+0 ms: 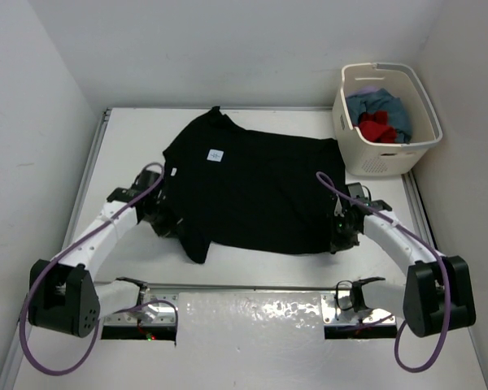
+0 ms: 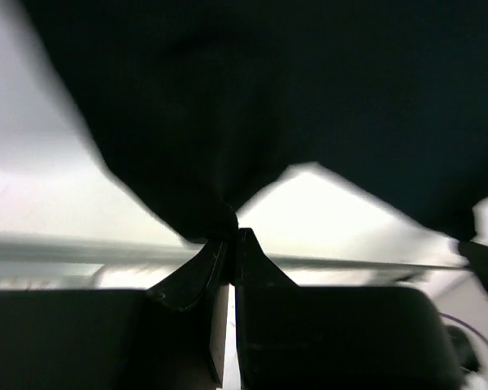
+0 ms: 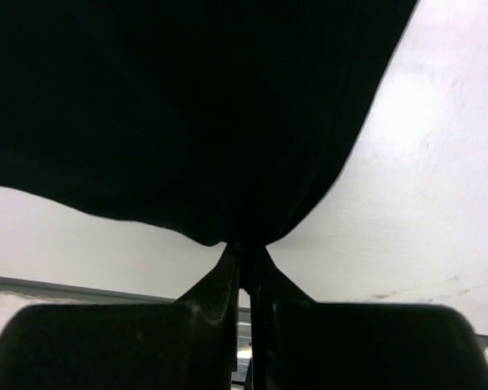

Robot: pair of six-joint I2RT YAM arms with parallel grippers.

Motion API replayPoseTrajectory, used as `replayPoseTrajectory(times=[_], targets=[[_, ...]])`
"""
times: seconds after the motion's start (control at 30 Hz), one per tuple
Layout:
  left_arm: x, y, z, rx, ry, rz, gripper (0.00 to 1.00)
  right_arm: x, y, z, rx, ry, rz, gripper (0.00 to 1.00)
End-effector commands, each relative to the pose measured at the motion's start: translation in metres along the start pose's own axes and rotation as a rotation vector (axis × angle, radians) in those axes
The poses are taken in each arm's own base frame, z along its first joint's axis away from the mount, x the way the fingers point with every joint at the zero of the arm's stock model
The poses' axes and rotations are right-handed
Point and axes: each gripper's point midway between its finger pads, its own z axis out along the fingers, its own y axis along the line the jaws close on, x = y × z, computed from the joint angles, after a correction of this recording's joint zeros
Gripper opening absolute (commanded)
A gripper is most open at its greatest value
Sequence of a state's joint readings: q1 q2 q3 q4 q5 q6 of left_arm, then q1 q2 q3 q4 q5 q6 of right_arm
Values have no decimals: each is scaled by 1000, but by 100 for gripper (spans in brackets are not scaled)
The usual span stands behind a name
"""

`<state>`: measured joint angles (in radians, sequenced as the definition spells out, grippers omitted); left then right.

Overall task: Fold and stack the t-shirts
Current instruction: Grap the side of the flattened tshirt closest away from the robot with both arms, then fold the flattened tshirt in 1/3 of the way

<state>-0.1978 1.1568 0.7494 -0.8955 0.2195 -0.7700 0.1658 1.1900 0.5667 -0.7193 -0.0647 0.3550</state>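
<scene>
Both grippers are pinching the black t-shirt (image 1: 252, 187), which is lying spread on the table (image 1: 126, 146) with its long axis running left to right: the left gripper (image 1: 164, 215) is holding its near left edge and the right gripper (image 1: 340, 231) its near right corner, so the cloth is stretching away from each. Wrist views are showing fabric nipped between pressed fingertips (image 2: 203, 272); only the top view is showing a red t-shirt (image 1: 376, 130) and a teal t-shirt (image 1: 393, 110) sitting in the laundry basket (image 1: 386, 162)

Matt black cloth shirt (image 1: 260, 187), cream plastic basket (image 1: 382, 158)
</scene>
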Motion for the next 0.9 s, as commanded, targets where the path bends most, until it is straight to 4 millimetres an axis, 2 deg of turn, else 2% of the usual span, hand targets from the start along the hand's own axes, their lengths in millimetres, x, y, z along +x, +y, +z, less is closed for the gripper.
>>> replayPoseTrajectory(times=[0.0,0.07,0.13,0.17,0.2,0.27,0.33,0.37,0.43,0.47,0.5,0.6,0.73,0.87], targets=[[-43,-78,-28,257,-139,118,0,-37,14,-15,-46,-84,-24,0],[-55,-93,-31,276,-152,153,0,-47,15,-20,-46,-103,-37,0],[-73,-115,-30,325,-185,175,0,-68,16,-27,-24,-136,-42,0],[-76,-121,-36,341,-196,180,0,-67,15,-27,-23,-128,-42,0],[-82,-128,-33,347,-200,193,0,-77,17,-30,-21,-138,-44,0],[-94,-145,-43,383,-232,210,0,-86,18,-33,-15,-147,-41,0],[-107,-156,-43,399,-269,221,0,-100,17,-37,-1,-165,-33,0],[-119,-163,-50,404,-307,224,0,-103,16,-38,5,-163,-28,0],[-134,-163,-44,371,-321,220,0,-119,15,-42,14,-183,-14,0],[-144,-168,-50,370,-348,226,0,-124,14,-43,23,-194,-9,0],[-153,-166,-44,351,-353,226,0,-133,12,-49,30,-213,1,0],[-177,-171,-44,350,-394,217,0,-144,-1,-52,71,-220,40,0],[-209,-181,-56,341,-479,216,0,-153,-7,-55,76,-246,72,0],[-227,-190,-59,355,-531,239,0,-163,-14,-55,97,-270,97,0]])
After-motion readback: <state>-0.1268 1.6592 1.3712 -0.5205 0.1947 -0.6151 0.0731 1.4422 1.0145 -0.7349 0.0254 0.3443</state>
